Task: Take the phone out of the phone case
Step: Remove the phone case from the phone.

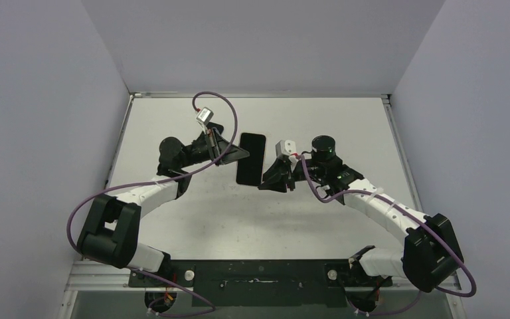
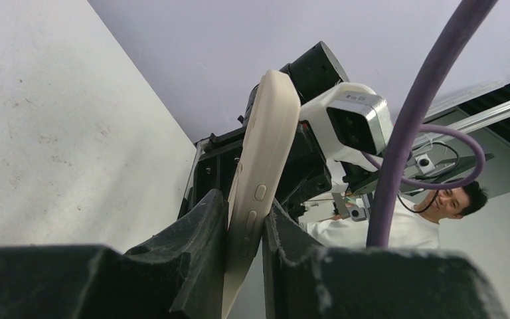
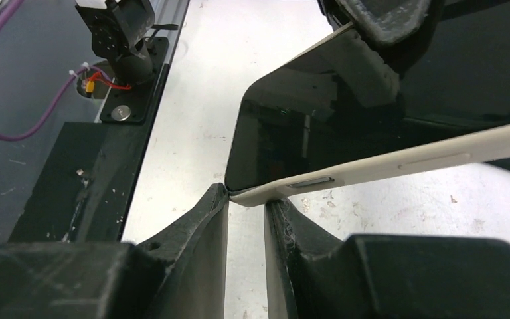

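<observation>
The phone (image 1: 250, 158), dark screen up, sits in a cream phone case and hangs above the white table (image 1: 305, 219) between my two arms. My left gripper (image 1: 241, 154) is shut on the case's left long edge. In the left wrist view the case (image 2: 265, 153) runs edge-on between the jaws of that gripper (image 2: 246, 222), side buttons showing. My right gripper (image 1: 266, 179) pinches the near right corner. In the right wrist view its fingertips (image 3: 220, 194) close on the corner where the cream case (image 3: 398, 163) meets the phone's black screen (image 3: 305, 139).
A black base plate (image 1: 259, 276) runs along the near table edge between the arm bases. Grey walls close in the left, right and back. A person in a white shirt (image 2: 438, 206) shows beyond the table in the left wrist view.
</observation>
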{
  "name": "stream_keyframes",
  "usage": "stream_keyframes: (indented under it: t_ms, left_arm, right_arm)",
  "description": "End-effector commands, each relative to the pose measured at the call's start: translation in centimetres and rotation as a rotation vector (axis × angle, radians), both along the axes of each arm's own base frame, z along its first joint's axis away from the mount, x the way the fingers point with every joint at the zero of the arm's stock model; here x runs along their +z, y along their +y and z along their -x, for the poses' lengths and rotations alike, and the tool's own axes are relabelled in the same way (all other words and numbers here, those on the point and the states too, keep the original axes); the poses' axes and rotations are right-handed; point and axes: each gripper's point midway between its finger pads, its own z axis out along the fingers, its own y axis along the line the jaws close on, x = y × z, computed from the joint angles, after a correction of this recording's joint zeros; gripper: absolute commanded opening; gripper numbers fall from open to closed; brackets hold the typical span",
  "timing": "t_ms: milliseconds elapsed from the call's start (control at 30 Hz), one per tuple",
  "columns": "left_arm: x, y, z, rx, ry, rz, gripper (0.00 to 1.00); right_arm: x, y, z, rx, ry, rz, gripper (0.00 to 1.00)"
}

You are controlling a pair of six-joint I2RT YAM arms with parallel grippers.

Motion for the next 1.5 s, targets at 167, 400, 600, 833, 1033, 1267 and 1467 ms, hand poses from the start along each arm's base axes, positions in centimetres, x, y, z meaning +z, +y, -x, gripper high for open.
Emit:
stream_keyframes:
  t_ms: [167,400,600,833,1033,1267,1467]
  left_arm:
    - [1.6,-1.2,3.0,-0.113,0.154,0.033,0.00]
    - [2.0,-1.2,2.7,-0.084,0.119,0.044,0.00]
    - [1.5,-0.2,0.5,0.092,0.082,0.079,0.00]
    - [0.7,1.3,-2.7,0.315,0.077,0.122,0.00]
    - [1.1,2.0,-4.1,0.404,0.064,0.152,0.00]
    - [2.0,2.5,-4.9,0.463,0.054,0.190,0.00]
    - [2.4,2.1,-4.9,0.453,0.044,0.214,0.00]
  right_arm:
    - [3.6,0.7,-6.5,-0.181,-0.428,-0.020,0.00]
    - [4.1,0.3,-7.0,-0.252,-0.375,-0.045,0.02]
    - [5.2,-1.2,-6.1,-0.369,-0.161,-0.153,0.42]
    - [5.2,-3.4,-5.3,-0.566,0.203,-0.202,0.71]
    - [6.7,-3.8,-4.1,-0.613,0.439,-0.290,0.77]
    - [7.1,-2.8,-3.4,-0.586,0.679,-0.305,0.75]
    - [7.0,-2.3,-3.4,-0.581,0.793,-0.300,0.67]
